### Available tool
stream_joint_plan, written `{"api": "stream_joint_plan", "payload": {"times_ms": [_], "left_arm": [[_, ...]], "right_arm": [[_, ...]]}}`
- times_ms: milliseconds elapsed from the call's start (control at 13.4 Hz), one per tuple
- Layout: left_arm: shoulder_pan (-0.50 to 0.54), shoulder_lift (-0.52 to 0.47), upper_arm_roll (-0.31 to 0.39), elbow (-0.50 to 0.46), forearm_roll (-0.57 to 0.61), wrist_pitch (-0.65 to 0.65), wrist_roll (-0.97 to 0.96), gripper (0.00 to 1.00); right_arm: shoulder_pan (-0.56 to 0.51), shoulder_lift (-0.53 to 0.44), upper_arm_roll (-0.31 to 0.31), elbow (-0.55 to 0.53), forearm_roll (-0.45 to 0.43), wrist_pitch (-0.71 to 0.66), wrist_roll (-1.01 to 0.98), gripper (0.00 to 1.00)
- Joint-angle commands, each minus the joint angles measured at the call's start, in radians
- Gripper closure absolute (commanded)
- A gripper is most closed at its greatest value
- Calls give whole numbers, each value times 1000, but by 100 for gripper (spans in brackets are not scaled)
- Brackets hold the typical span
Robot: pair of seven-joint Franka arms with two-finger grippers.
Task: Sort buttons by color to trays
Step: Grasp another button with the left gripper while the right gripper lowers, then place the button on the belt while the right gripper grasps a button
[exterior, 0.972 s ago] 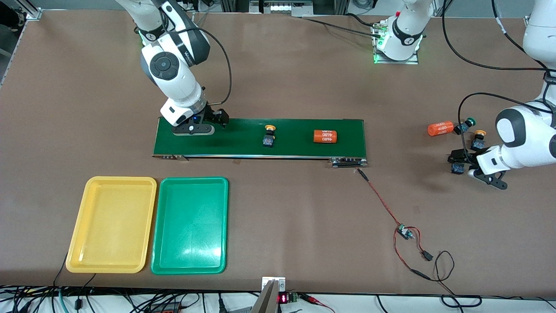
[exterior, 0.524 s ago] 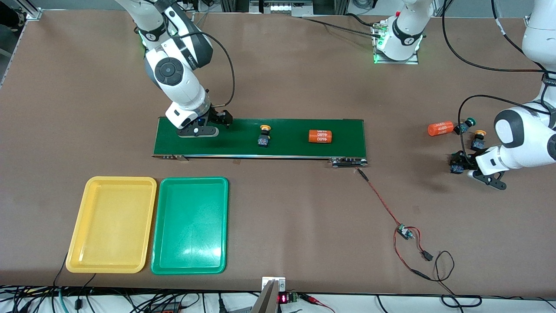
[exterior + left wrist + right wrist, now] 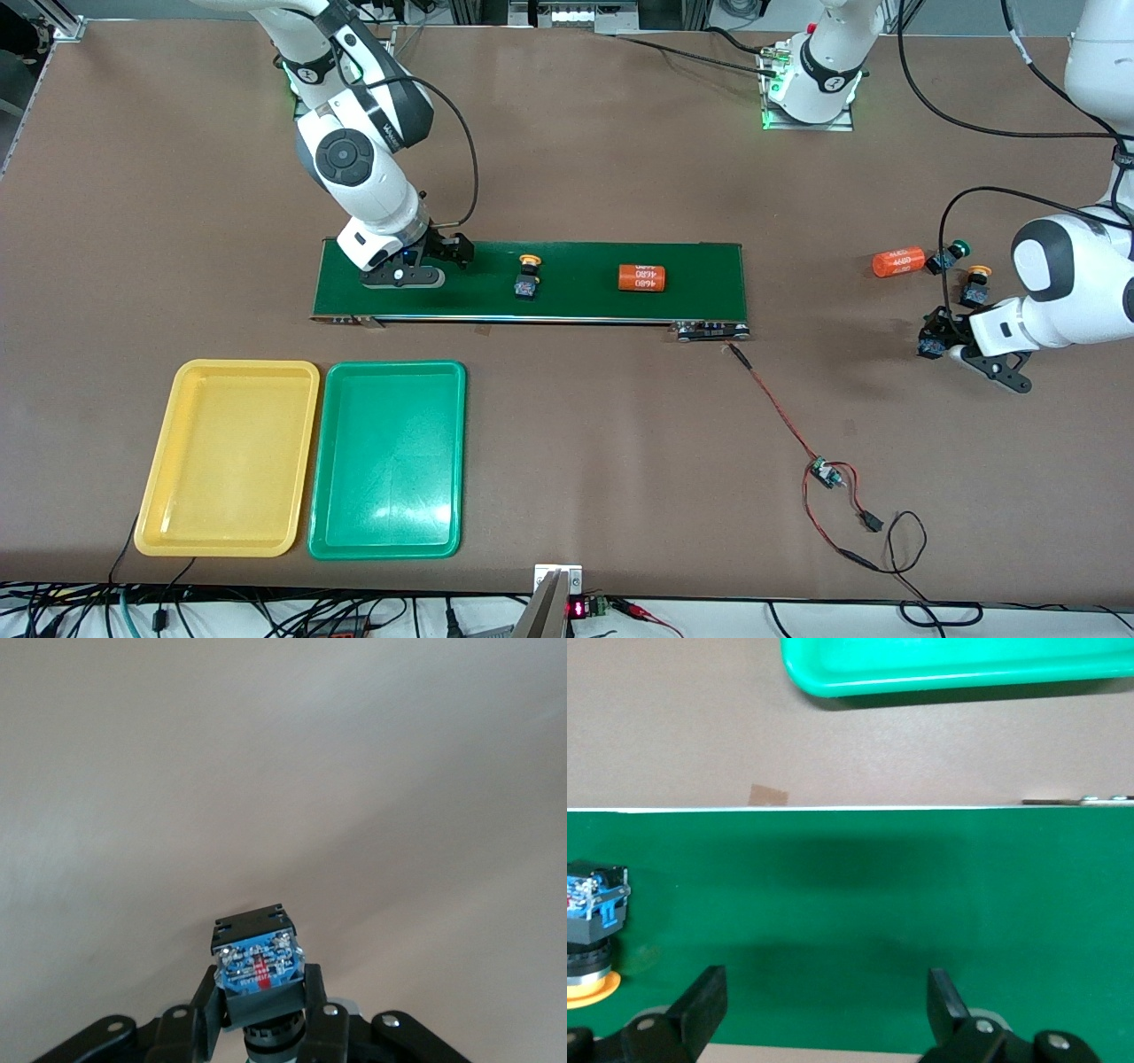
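I read the tabletop (image 3: pixel 567 159) as a dial from the front camera, with twelve at the robots' bases.

The left gripper (image 3: pixel 939 344) is at three o'clock, at the left arm's end, low over bare tabletop. It is clamped on a button (image 3: pixel 257 961), its fingers (image 3: pixel 206 1014) pressing the black body from both sides with the blue underside facing my wrist camera. The cap is hidden, so I cannot tell its colour.

Just toward twelve from that gripper lies a yellow-capped button (image 3: pixel 976 285). A green-capped button (image 3: pixel 950 254) lies a little farther toward twelve, next to an orange cylinder (image 3: pixel 897 262).

The conveyor belt (image 3: pixel 709 283) crosses the dial's centre from nine to three. The right gripper (image 3: pixel 443 255) hangs over its nine o'clock end with its jaws spread wide and nothing between them. On the belt, toward three from that gripper, a second yellow-capped button (image 3: pixel 528 276) lies on its side, and farther toward three lies another orange cylinder (image 3: pixel 641 277).

The yellow tray (image 3: pixel 229 457) and the green tray (image 3: pixel 387 457) sit side by side at about seven o'clock, each with nothing in it, the green one nearer six.
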Motion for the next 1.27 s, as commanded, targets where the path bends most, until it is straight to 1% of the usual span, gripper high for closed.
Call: {"api": "stream_joint_plan", "payload": {"times_ms": [0, 150, 299, 374, 524, 598, 673, 823, 898, 1122, 1197], "left_arm": [[-128, -119, 10, -21, -16, -98, -117, 100], [-213, -166, 7, -17, -19, -180, -222, 100], [-304, -205, 6, -21, -67, -220, -352, 100], [-344, -206, 6, -21, -86, -230, -392, 100], [-398, -193, 0, -27, -198, -231, -456, 100], [-436, -183, 0, -35, -210, -223, -477, 100], [-463, -176, 0, -37, -212, -221, -493, 100], [-500, -153, 0, -43, -213, -211, -521, 100], [-521, -142, 0, -43, -215, -197, -532, 100], [-601, -122, 0, -52, -213, -151, -613, 100], [-612, -116, 1, -50, -213, -139, -616, 100]], "right_arm": [[16, 10, -12, 21, -25, -21, 23, 0], [16, 12, -12, 22, -25, -27, 25, 0], [30, 24, -12, 25, -28, -27, 59, 0], [48, 34, -12, 40, -43, -28, 82, 0], [71, 67, -16, 85, -56, -50, 100, 0], [105, 80, -48, 114, -57, -70, 102, 0], [166, 97, -93, 149, -57, -94, 109, 0], [258, 131, -166, 198, -60, -110, 137, 0], [269, 139, -177, 206, -60, -110, 137, 0], [280, 151, -183, 218, -59, -110, 140, 0], [287, 151, -191, 220, -59, -110, 148, 0]]}}
